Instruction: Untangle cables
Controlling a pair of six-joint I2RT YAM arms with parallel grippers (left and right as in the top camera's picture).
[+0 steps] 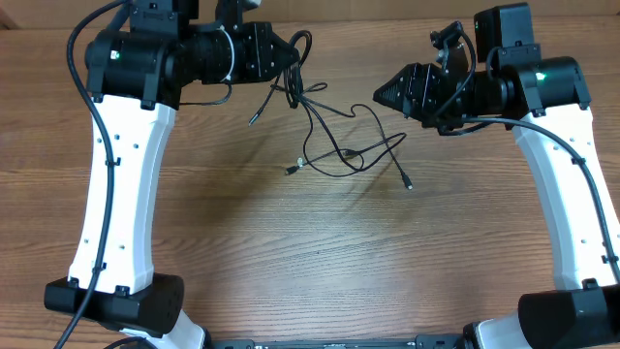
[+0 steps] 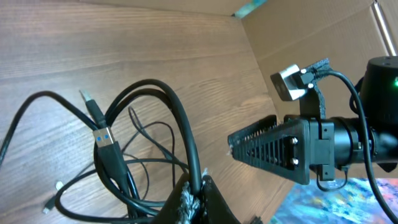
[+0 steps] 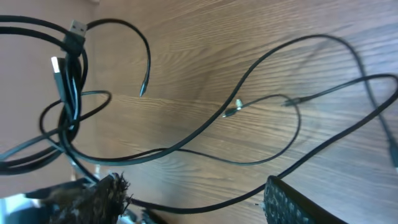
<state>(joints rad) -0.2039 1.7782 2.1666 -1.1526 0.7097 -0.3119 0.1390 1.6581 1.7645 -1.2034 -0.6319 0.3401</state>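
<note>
Black cables (image 1: 345, 155) hang knotted from the clamped left gripper (image 1: 294, 60) and trail onto the wood table (image 1: 291, 252). The right gripper (image 1: 380, 94) hovers near, jaws spread, empty. Pulling now may tighten the knot or drag every cable along.

Two arms, left arm (image 1: 121, 184) and right arm (image 1: 572, 194), one table (image 1: 320, 262), one tangle of black cables (image 1: 329, 147), number unclear.

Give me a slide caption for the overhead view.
Left gripper clamps the tangled cables at one end while the open right gripper faces them across the wooden table.
</note>
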